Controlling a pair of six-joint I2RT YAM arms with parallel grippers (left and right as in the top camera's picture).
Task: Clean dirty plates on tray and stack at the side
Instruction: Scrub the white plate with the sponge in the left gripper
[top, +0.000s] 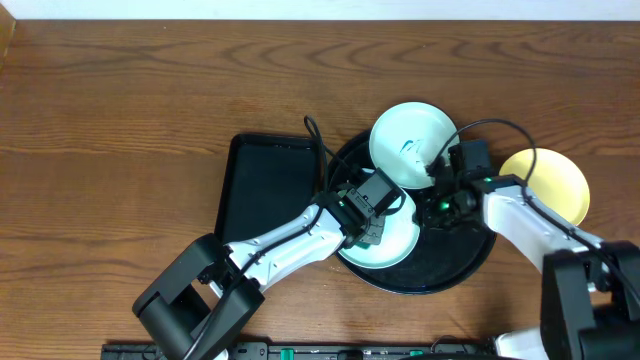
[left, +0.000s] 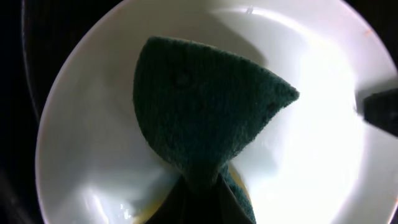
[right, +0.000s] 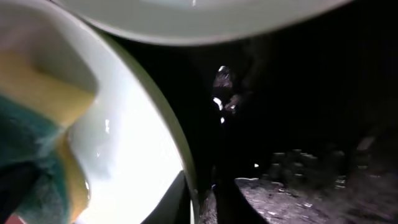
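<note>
A mint-white plate (top: 395, 250) lies on the round black tray (top: 455, 262). My left gripper (top: 375, 215) is shut on a green-and-yellow sponge (left: 205, 118) and presses it onto this plate (left: 93, 155). My right gripper (top: 427, 205) pinches the plate's right rim (right: 186, 168), with one finger inside and one outside (right: 202, 199). A second mint-white plate (top: 410, 145) with blue-green scribbles rests on the tray's back edge and shows at the top of the right wrist view (right: 186, 18). A pale yellow plate (top: 548, 185) sits on the table right of the tray.
A smaller rectangular black tray (top: 268, 190) lies just left of the round tray, partly under my left arm. Cables loop over the back of both trays. The brown wooden table (top: 120, 120) extends left and back.
</note>
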